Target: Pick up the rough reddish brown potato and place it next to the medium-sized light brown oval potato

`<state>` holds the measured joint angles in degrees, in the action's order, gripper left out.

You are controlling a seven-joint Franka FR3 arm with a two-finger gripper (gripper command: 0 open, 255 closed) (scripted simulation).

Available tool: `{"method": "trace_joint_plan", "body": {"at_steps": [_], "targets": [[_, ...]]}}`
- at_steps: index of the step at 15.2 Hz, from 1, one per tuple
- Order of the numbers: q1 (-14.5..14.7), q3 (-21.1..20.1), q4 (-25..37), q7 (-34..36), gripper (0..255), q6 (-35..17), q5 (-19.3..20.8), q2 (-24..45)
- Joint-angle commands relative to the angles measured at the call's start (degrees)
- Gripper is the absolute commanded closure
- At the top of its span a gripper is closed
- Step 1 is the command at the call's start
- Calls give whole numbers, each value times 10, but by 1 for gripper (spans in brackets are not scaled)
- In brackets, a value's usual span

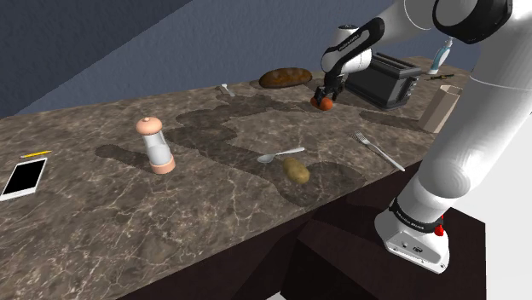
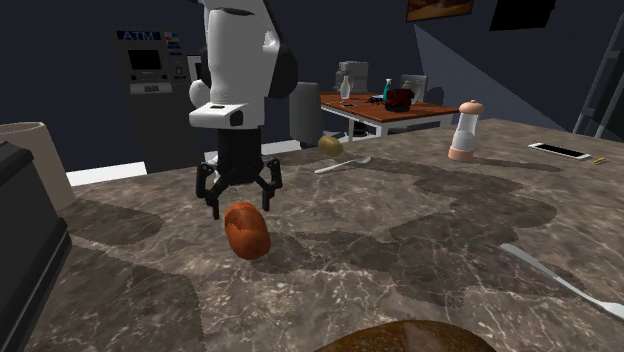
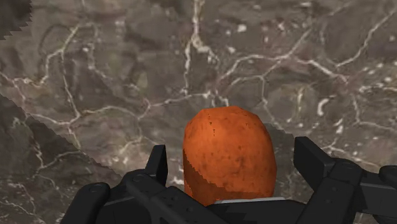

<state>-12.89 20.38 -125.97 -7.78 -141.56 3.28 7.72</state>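
My gripper (image 2: 241, 206), fingers spread wide, above the reddish-brown potato (image 3: 229, 159) on the marble counter (image 2: 450, 230): I should descend centred, straddling it, then close.

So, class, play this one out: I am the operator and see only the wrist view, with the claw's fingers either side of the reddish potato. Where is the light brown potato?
Observer: In the shoulder view the light brown potato lies on the counter, nearer the camera than the claw and well apart from it.
Operator: Anything beside it?
Observer: A spoon lies close by it.
Operator: Is the reddish potato lifted?
Observer: It seems not. In the second exterior view the reddish potato appears to sit on the counter, just under the open claw.
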Motion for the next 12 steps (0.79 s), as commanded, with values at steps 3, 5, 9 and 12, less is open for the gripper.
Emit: {"method": "trace_joint_plan", "body": {"at_steps": [3,5,9,12], "targets": [[0,0,0,0,255,0,0,0],[0,0,0,0,255,0,0,0],[0,0,0,0,255,0,0,0],[1,0,2,1,255,7,2,-5]]}}
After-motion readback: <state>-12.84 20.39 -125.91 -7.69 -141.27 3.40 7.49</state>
